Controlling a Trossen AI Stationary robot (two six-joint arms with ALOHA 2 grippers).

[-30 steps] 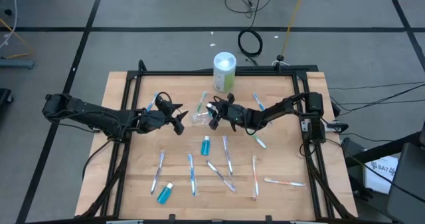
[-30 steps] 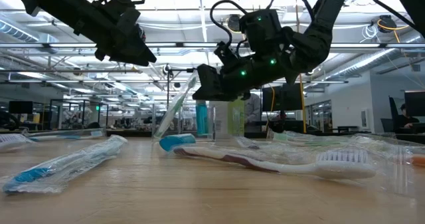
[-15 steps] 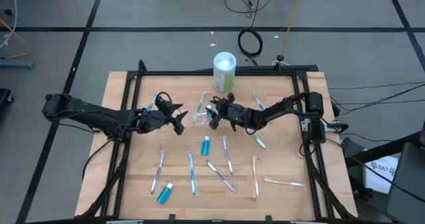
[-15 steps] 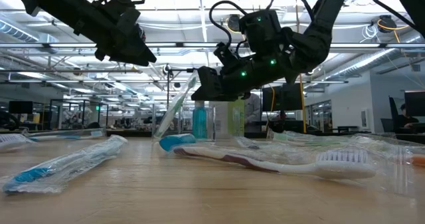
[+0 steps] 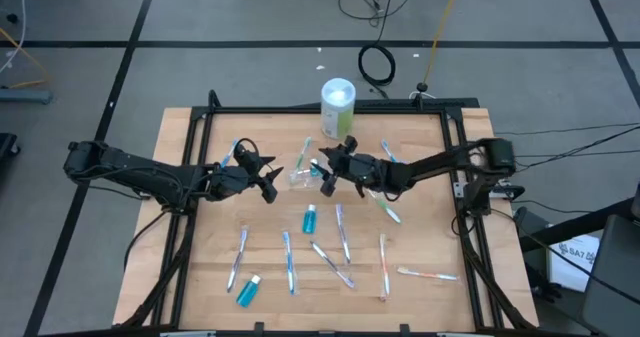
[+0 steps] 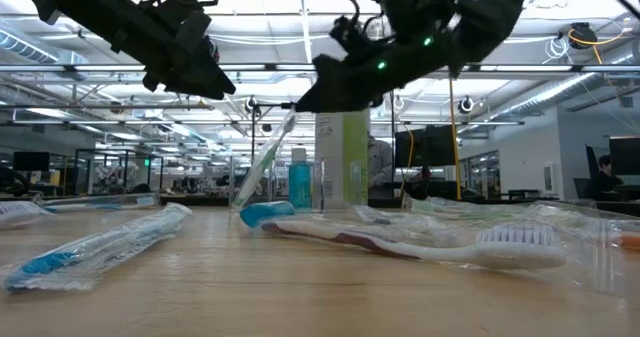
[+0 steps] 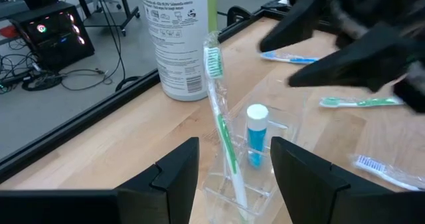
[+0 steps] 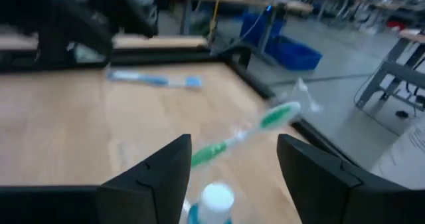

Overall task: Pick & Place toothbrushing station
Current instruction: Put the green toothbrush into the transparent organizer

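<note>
Clear cup (image 5: 300,175) at mid-worktop (image 5: 420,227), holding a green toothbrush (image 7: 219,111) and a blue tube (image 7: 255,132).
Left gripper (image 5: 268,177) hovers just beside the cup, jaws open and empty; right gripper (image 5: 322,173) hangs raised on the cup's other side, jaws open and empty. White-and-green canister (image 5: 337,108) stands behind; more wrapped toothbrushes (image 5: 343,235) lie scattered nearer the front.

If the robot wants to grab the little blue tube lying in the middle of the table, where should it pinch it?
Probably across its blue body, coming straight down from above. The blue tube lies flat on the table, apart from the toothbrushes beside it, so its two long sides are free for the fingers. The white cap end looks narrower, so it seems a less sure spot to pinch.
</note>
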